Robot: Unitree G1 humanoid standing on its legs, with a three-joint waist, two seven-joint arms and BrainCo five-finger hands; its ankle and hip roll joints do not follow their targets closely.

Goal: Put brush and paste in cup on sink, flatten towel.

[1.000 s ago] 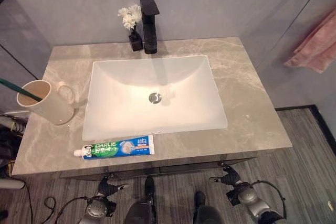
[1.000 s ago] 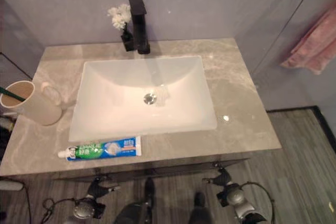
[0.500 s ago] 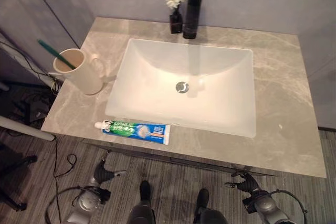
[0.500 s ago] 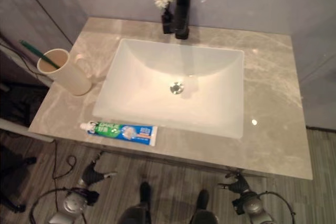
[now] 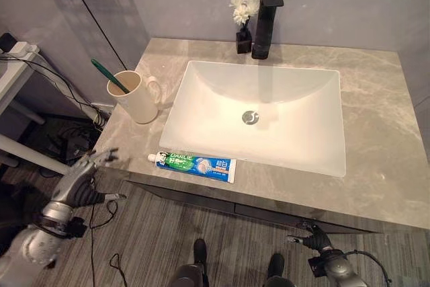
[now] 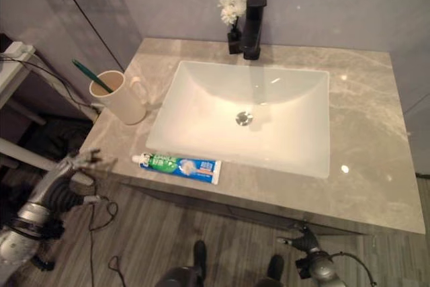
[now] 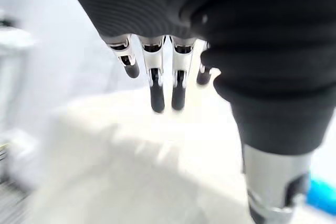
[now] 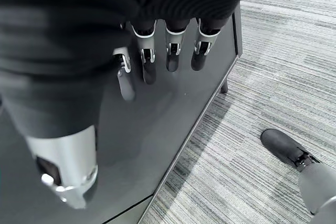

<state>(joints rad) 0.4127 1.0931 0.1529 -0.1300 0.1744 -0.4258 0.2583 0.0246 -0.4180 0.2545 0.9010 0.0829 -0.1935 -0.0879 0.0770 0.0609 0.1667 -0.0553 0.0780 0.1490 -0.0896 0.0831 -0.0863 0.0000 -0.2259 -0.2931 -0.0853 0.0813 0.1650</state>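
Left eye view, items as they lie:

- Tabletop [image 5: 376,159]: grey marbled stone, with a white sink basin [image 5: 201,92] sunk in its middle.
- Cup [image 5: 134,99]: cream mug, upright on the tabletop just left of the basin, handle toward the basin.
- Brush [image 5: 111,76]: green toothbrush standing tilted inside the cup, its end poking above the rim.
- Paste [image 5: 193,165]: tube lying flat on the front strip of tabletop, just clear of the basin's front edge, cap end pointing left toward the cup.
- Black tap [image 5: 267,21] and a small vase of white flowers [image 5: 243,15] at the back edge.
- Towel: not placed among these items.
- Left hand [image 5: 84,174]: raised off the front-left corner of the tabletop, below the cup, fingers loosely spread, holding nothing.
- Right hand [image 5: 312,241]: low, under the front edge on the right, fingers relaxed, empty.

Judgement: brush done, paste outstanding.

Risks: a reach from the corner could knock the cup and tip it or spill the brush. The tube lies flat and smooth, so a shallow pinch may push it into the basin or off the front edge.
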